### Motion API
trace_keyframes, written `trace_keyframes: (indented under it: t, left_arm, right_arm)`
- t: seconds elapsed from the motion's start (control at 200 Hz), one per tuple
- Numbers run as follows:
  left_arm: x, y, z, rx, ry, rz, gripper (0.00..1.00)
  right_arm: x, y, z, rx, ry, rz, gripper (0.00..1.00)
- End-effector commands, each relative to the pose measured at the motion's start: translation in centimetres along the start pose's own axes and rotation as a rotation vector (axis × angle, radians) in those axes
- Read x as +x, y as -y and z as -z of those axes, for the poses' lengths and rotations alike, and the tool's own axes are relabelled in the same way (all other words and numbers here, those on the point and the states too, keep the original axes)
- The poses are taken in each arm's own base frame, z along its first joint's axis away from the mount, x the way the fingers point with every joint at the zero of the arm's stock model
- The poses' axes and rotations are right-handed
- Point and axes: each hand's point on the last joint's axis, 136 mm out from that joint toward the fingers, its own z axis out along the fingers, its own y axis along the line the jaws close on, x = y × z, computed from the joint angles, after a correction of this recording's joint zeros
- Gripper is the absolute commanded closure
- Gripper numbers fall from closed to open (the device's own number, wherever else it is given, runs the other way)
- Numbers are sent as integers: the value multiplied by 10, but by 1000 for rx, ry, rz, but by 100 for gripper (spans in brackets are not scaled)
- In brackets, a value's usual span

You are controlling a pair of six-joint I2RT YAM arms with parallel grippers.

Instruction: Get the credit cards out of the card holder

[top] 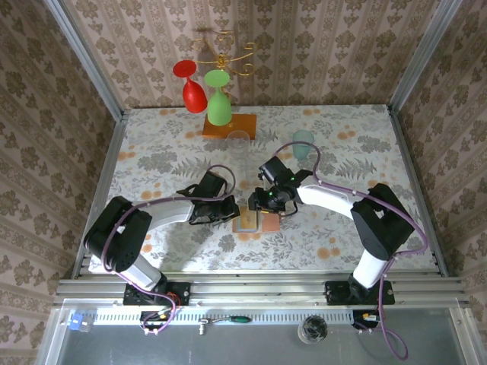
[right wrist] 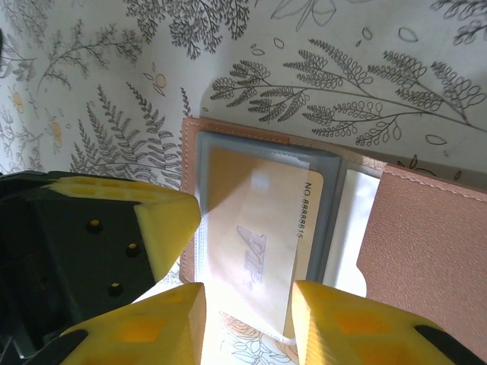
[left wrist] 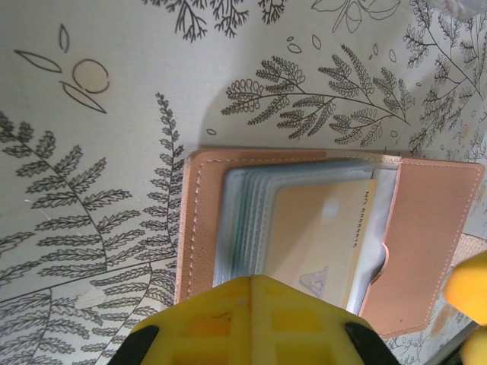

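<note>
The card holder (top: 256, 221) lies open on the table between both grippers. Its outside is salmon-brown (left wrist: 426, 228) and its clear grey-blue pockets face up (right wrist: 262, 152). A tan credit card (right wrist: 262, 228) printed with a number sits in the top pocket. Its near end sticks out past the holder's edge. My right gripper (right wrist: 247, 293) is open, its yellow fingers standing either side of that end. My left gripper (left wrist: 255, 280) is shut, its tips over the holder's near edge on the pocket stack (left wrist: 240, 220). In the top view the left gripper (top: 228, 213) and the right gripper (top: 263, 204) nearly meet.
A glass rack on an orange wooden base (top: 228, 125) holds a red glass (top: 192, 85) and a green glass (top: 219, 103) at the back. A clear glass (top: 240, 138) and a teal cup (top: 303, 143) stand behind the arms. Walls close in three sides.
</note>
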Motion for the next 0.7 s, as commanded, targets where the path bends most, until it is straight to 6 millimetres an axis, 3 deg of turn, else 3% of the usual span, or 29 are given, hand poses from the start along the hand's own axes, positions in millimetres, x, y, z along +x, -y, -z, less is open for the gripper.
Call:
trace_keyframes:
  t: [0.0, 0.395, 0.695]
  left_arm:
    - [5, -10, -5, -17, -23, -6, 95]
    - [10, -21, -8, -34, -36, 12, 95]
    - [10, -21, -6, -33, -32, 14, 95]
  right_arm:
    - [7, -2, -11, -32, -33, -19, 66]
    - [17, 10, -33, -18, -77, -44, 73]
    - [19, 22, -30, 43, -67, -43, 75]
